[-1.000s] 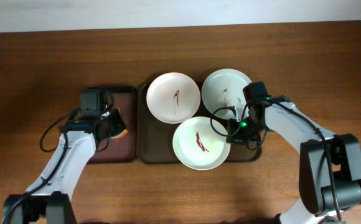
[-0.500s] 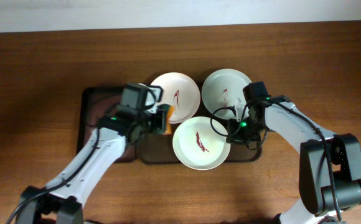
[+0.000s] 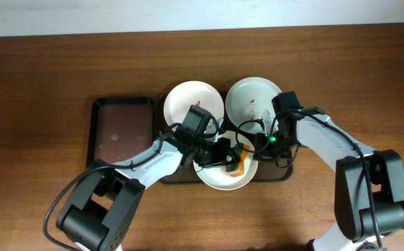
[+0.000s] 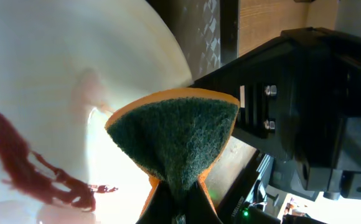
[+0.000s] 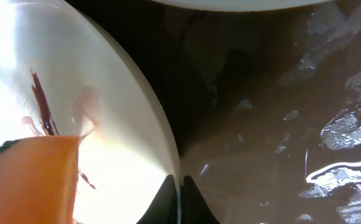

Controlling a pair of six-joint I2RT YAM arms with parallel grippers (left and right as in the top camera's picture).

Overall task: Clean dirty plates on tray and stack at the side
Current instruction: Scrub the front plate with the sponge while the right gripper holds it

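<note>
Three white plates with dark red smears lie on the dark brown tray [image 3: 171, 171]: a back left plate [image 3: 188, 104], a back right plate [image 3: 249, 94] and a front plate [image 3: 212, 174]. My left gripper [image 3: 224, 155] is shut on a green and orange sponge [image 3: 237, 164] and holds it over the front plate. In the left wrist view the sponge [image 4: 174, 134] is right by the plate [image 4: 43, 74], beside its red smear [image 4: 18, 158]. My right gripper [image 3: 260, 145] is shut on the front plate's right rim [image 5: 168, 149].
A narrower black-rimmed reddish-brown tray [image 3: 122, 136] lies left of the dark tray. The right arm's black body [image 4: 305, 106] is close beside the sponge. Wooden table [image 3: 341, 63] surrounds both trays.
My left arm has swung right from the narrow tray with the sponge and now holds it over the front plate. The right arm has not moved.
</note>
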